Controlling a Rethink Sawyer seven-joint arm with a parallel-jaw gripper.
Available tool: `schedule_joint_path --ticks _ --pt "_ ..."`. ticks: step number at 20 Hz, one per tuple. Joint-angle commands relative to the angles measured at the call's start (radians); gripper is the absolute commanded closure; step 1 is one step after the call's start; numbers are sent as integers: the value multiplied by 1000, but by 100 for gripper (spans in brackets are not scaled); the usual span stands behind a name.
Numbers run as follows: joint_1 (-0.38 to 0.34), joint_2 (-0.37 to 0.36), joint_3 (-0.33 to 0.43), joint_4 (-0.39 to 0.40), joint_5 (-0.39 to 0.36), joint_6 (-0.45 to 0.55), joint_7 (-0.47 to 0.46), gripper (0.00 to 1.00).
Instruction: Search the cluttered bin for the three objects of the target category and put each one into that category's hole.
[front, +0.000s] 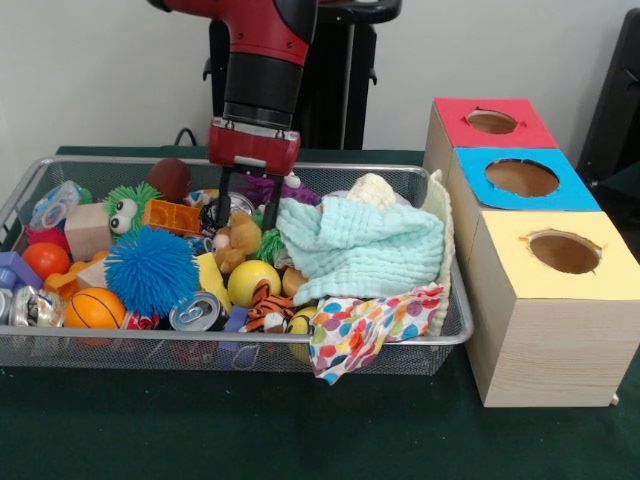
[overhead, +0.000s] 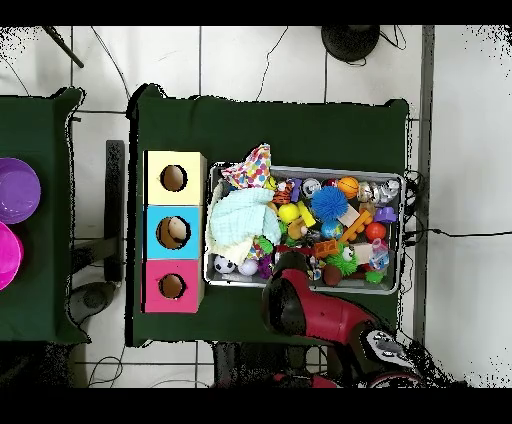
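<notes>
At the left of the front view the bin (front: 452, 335) spreads across the green table (front: 200, 430), heaped with toys: an orange ball (front: 94, 308) at lower left, a spiky blue ball (front: 151, 268) beside it, a silver can (front: 196, 311) just right. My gripper (front: 243, 212) hangs in the upper middle, dipped into the clutter near the back rim; my dark fingers (front: 222, 205) stand wide open, pinching nothing I can make out. Right of me a mint cloth (front: 365, 250) lies bunched, a spotted cloth (front: 365, 330) draped over the front rim. At upper right, the hole (front: 491, 121) sits in its red surround, farthest back in the row of boxes.
</notes>
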Motion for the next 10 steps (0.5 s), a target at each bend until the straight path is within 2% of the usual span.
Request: schedule_joint_path --ticks 1,6,10 --pt "8 88 24 28 -13 -183 246 0" --pt "23 106 17 9 7 -268 232 0" --pt "35 99 4 -5 18 -273 206 0"
